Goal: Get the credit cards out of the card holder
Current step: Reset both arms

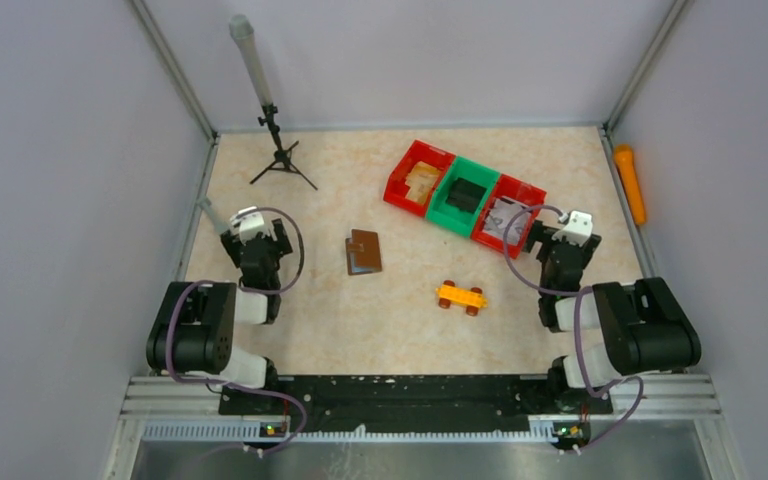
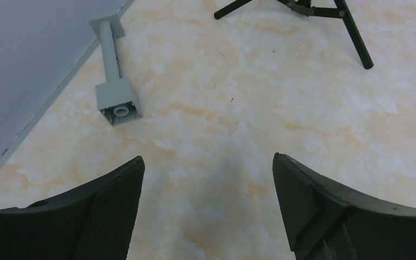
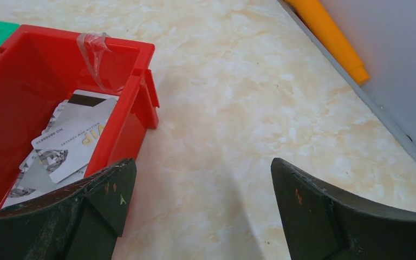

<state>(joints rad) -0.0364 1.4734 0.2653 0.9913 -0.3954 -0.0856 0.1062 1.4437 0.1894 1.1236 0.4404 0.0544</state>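
The card holder (image 1: pixel 364 251) lies flat on the table (image 1: pixel 380 330), off to the right of the left end effector (image 2: pixel 208 162) and well to the left of the right end effector (image 3: pixel 203 165); neither wrist camera has it in view. From above it looks folded nearly shut, with a thin bluish edge on the side facing the left end effector, and none of the credit cards can be seen in it.

Both end effectors have their fingers spread apart with nothing between them. Ahead of the left one are only a grey block (image 2: pixel 118 103) and a tripod's legs (image 2: pixel 352 30). The right one hangs just beside a red bin (image 3: pixel 135 103) that has pale cards (image 3: pixel 70 141) in it.

The step in hand looks like the first approach. It would likely go best if the left end effector turned right and came down on the holder's outer flap to pin it. The right one could then cross over the orange toy car (image 1: pixel 460 296), lift the free flap and pinch one card edge at a time. A light holder will probably slide if it is pulled unpinned
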